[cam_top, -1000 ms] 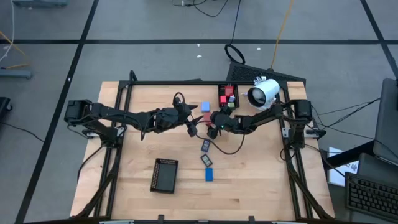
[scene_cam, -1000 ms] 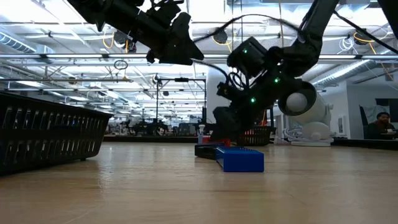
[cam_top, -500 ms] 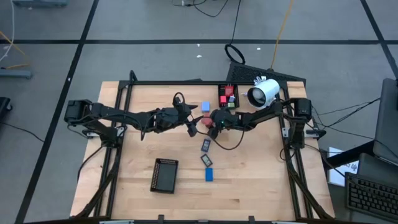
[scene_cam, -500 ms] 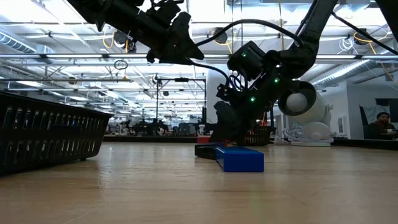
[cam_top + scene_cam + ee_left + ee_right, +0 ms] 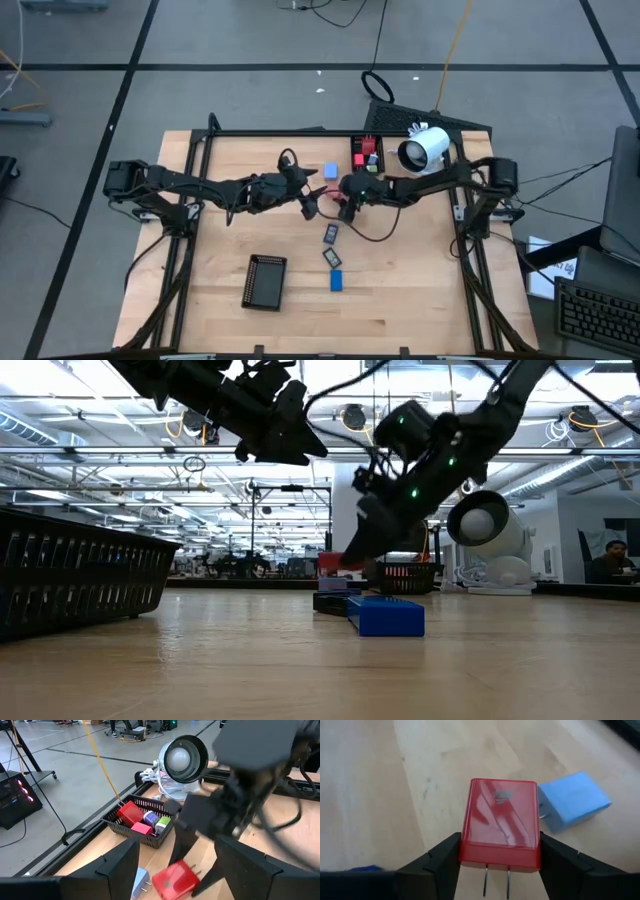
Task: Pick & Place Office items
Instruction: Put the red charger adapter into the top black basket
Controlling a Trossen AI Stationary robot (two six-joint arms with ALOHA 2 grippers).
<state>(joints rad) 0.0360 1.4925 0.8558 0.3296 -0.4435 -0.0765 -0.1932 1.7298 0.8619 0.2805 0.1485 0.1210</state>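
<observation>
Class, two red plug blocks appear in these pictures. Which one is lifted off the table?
The red block gripped by the right gripper, beside the light-blue block. The other red block lies in the mesh tray.

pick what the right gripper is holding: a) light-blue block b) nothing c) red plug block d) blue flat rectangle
c: in the right wrist view the right gripper has its fingers pressed on both sides of the red plug block, two prongs showing, while the light-blue block lies apart on the table.
</observation>
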